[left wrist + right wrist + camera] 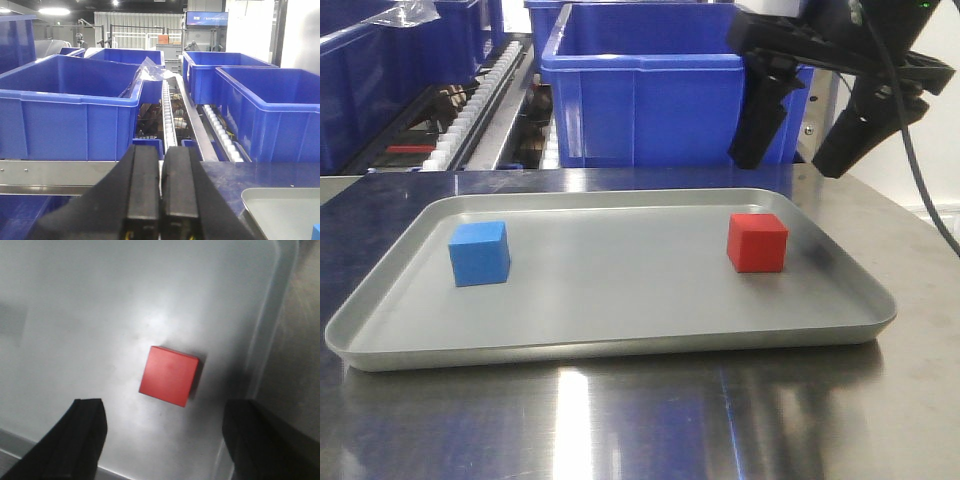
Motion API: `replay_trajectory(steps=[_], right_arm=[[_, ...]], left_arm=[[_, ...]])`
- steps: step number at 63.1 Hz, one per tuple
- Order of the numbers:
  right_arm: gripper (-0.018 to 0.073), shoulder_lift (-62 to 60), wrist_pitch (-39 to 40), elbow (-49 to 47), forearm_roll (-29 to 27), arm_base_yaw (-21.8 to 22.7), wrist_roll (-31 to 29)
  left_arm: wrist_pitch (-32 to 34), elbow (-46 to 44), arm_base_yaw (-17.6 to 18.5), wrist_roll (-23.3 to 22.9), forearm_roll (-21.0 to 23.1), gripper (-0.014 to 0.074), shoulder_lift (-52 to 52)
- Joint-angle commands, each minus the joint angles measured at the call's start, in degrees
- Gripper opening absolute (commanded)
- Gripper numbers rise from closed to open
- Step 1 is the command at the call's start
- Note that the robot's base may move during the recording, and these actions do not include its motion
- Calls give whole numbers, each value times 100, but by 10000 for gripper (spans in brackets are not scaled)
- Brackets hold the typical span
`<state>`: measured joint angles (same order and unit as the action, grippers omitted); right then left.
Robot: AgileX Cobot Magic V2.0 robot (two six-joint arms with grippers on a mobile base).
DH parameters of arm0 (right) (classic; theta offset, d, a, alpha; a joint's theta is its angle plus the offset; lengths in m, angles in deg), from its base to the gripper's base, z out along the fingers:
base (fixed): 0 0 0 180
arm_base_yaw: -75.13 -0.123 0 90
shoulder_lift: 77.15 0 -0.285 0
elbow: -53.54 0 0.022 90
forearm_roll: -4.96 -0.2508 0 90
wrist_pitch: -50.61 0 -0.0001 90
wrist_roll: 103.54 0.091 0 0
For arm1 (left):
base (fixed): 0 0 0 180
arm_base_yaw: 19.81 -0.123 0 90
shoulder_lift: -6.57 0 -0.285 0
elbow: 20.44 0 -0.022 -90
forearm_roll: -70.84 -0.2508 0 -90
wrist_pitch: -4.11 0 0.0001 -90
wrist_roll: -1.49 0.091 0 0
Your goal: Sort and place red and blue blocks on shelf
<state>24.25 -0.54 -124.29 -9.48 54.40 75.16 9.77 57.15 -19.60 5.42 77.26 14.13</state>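
The red block (pixel 757 242) rests on the right side of a shallow grey metal tray (pixel 610 345); the blue block (pixel 480 253) rests on its left side. My right gripper (pixel 798 158) hangs open above and behind the red block, holding nothing. In the right wrist view the red block (pixel 168 375) lies on the tray just ahead of the wide-apart fingers of the right gripper (pixel 165 417). My left gripper (pixel 161 165) is shut and empty, with its two black fingers pressed together, pointing toward the shelf (pixel 172 107). A sliver of the blue block (pixel 316 231) shows at the left wrist view's corner.
Large blue plastic bins (pixel 650 95) stand on the shelf behind the tray, with a white roller track (pixel 470 115) between them. More bins (pixel 70 102) (pixel 272 112) flank the roller lane in the left wrist view. The tray sits on a steel tabletop (pixel 640 420).
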Motion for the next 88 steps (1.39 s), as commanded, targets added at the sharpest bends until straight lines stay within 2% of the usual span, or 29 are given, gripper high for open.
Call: replay_trajectory(steps=[1,9,20,29,42,56,64,75,88], right_arm=[[594,-212,287,-214,-138,-74,130],[593,-167,481,-214,8,-249,289],[592,107,313,-214,852,-436,923],[592,179,272,-221,1219,-453,1183],[592,208,400,-221,1246,-453,1232],[592,331,413,-221,1196,-490,1237],[592,412,396,-221,1178,-490,1237],[592,447,403,-221,1178,-490,1237],[592,451,448,-221,1178,-490,1237]], left_arm=[[467,218,-5,-24,32,84,-96],[467,218,-5,-24,32,84,-96],[467,218,-5,-24,32,84,-96],[467,218,-5,-24,32,84,-96],[467,218,-5,-24,62,84,-96],[388,-13,240,-112,72,84,-96],[-638,-557,320,-112,72,85,-96],[-1594,-1292,333,-75,-52,99,-92],[-3202,-2188,333,-75,-96,277,312]])
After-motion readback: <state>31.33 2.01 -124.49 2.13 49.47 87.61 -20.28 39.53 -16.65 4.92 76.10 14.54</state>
